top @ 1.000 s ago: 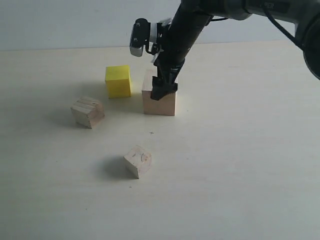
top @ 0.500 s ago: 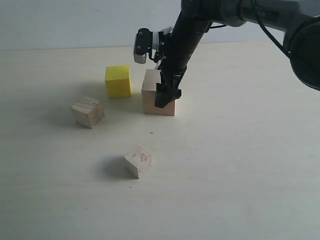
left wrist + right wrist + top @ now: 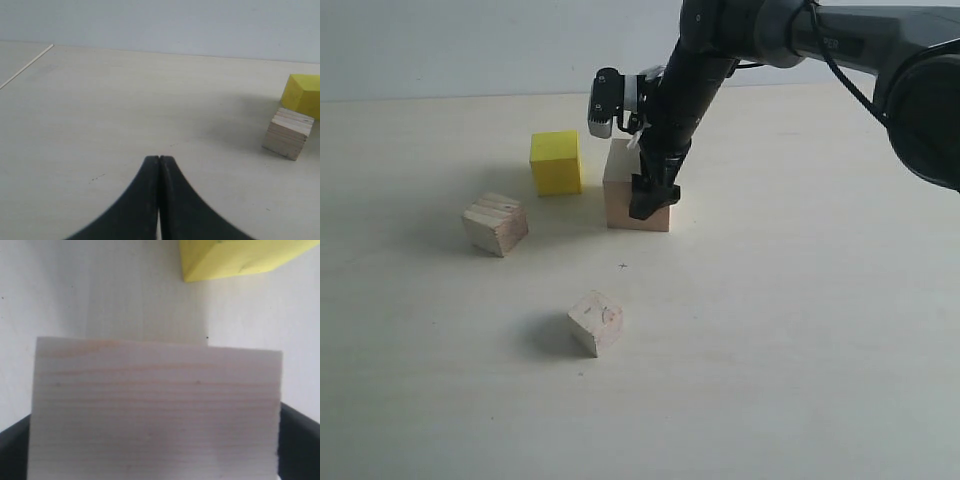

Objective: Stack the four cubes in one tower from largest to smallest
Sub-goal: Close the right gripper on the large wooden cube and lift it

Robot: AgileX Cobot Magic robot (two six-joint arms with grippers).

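Note:
The large pale wooden cube (image 3: 620, 205) stands on the table, with the bright yellow cube (image 3: 556, 162) just to its left. My right gripper (image 3: 646, 192) is down over the large cube, open wide, one dark finger (image 3: 653, 200) against its front face. In the right wrist view the cube (image 3: 155, 410) fills the space between both fingers (image 3: 300, 440), and the yellow cube (image 3: 240, 257) lies beyond. A smaller wooden cube (image 3: 495, 224) sits further left. The smallest cube (image 3: 596, 322), with a knot mark, lies nearer the front. My left gripper (image 3: 159, 160) is shut and empty, seeing the wooden cube (image 3: 289, 133) and the yellow cube (image 3: 302, 92).
The pale tabletop (image 3: 780, 330) stretches bare to the right and front of the cubes. A light wall runs along the back edge (image 3: 440, 97). The right arm (image 3: 720, 40) reaches in from the upper right.
The right gripper has sunk lower around the large cube and its wrist has swung slightly right. No cube has moved.

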